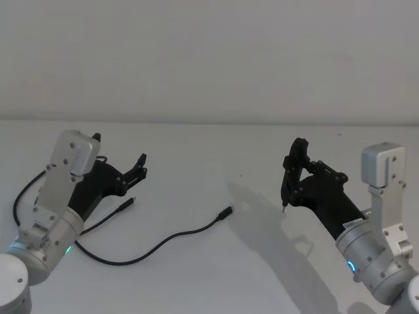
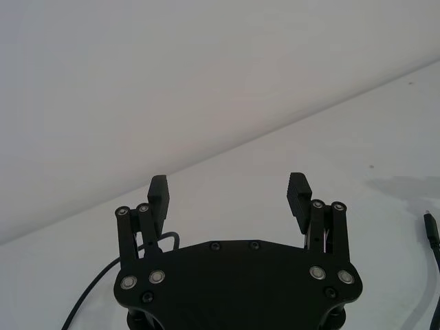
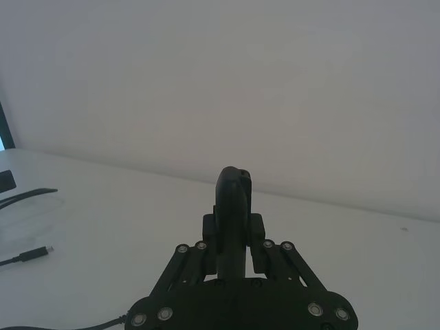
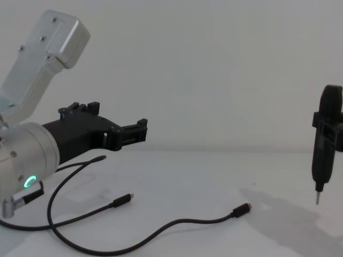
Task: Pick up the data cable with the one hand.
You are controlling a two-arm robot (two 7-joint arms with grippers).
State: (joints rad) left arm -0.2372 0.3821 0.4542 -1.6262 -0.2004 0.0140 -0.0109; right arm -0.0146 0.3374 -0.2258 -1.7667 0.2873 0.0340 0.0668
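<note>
Soft, even daylight-like light fills the scene, bright on the white table (image 1: pixel 196 281) and a shade dimmer on the grey wall (image 1: pixel 209 52) behind. It falls from above and from the right: the right gripper (image 1: pixel 292 171) and its arm throw a broad, pale, soft-edged shadow (image 1: pixel 275 222) leftward and nearward across the table. The data cable (image 1: pixel 163 245) casts a faint thin shadow close beside itself. In the wrist views both black grippers read almost as silhouettes, with small glints on their screw heads (image 2: pixel 157 276). A green ring (image 4: pixel 29 182) glows on the left arm, and a blue light (image 1: pixel 351 266) on the right arm.
</note>
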